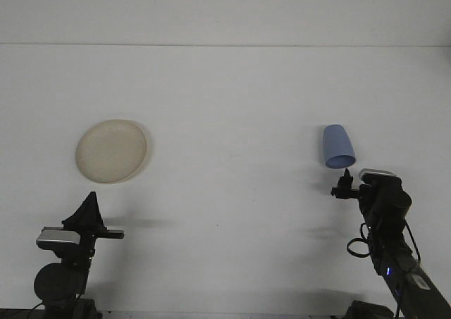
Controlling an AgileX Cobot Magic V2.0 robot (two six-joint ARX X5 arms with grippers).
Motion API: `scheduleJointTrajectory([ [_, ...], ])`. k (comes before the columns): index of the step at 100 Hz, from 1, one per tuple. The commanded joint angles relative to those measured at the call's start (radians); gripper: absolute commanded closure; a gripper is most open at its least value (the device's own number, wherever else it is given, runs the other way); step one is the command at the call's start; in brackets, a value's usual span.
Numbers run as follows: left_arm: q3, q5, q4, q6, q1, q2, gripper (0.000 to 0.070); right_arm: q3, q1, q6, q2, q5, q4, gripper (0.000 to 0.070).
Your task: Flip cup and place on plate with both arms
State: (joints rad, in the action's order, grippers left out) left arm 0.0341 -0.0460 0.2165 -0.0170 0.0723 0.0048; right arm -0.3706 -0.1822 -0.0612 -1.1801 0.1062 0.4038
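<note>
Right gripper (343,182) sits just below the blue cup (337,146), its dark fingertips close to the cup's lower rim; whether they are spread or pressed together cannot be told from this view. That cup rests on the white table (232,101) at the right side, tilted, its wider end toward the robot. Left gripper (87,210) points up near the bottom left, its fingers drawn together to a point. Above it lies the cream plate (112,151), well apart from the cup. No writing is readable.
</note>
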Motion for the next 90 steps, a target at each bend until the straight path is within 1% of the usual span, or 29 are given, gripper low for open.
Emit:
scheduleJointTrajectory([
  [1,-0.02,0.0,0.01,0.005,0.0,-0.002,0.0689,-0.002,-0.003,-0.017,-0.048,0.009,0.05,0.0186],
  [15,-0.02,0.0,0.01,0.005,0.0,-0.002,0.0689,-0.002,-0.003,-0.009,-0.146,0.046,0.165,0.0222],
  [33,-0.02,0.001,0.01,0.005,0.0,-0.002,0.0689,-0.006,-0.01,-0.005,-0.257,0.052,0.305,0.0222],
  [49,-0.02,0.0,0.01,0.005,0.0,-0.002,0.0689,-0.055,-0.017,0.023,-0.322,0.056,0.306,0.0222],
  [60,-0.02,0.0,0.01,0.005,0.0,-0.002,0.0689,-0.105,-0.021,0.042,-0.362,0.087,0.306,0.0222],
  [83,-0.02,0.001,0.01,0.005,0.0,-0.002,0.0689,-0.192,-0.024,0.055,-0.462,0.109,0.306,0.0222],
  [90,-0.02,0.001,0.01,0.005,0.0,-0.002,0.0689,-0.211,-0.024,0.061,-0.494,0.128,0.306,0.0225],
])
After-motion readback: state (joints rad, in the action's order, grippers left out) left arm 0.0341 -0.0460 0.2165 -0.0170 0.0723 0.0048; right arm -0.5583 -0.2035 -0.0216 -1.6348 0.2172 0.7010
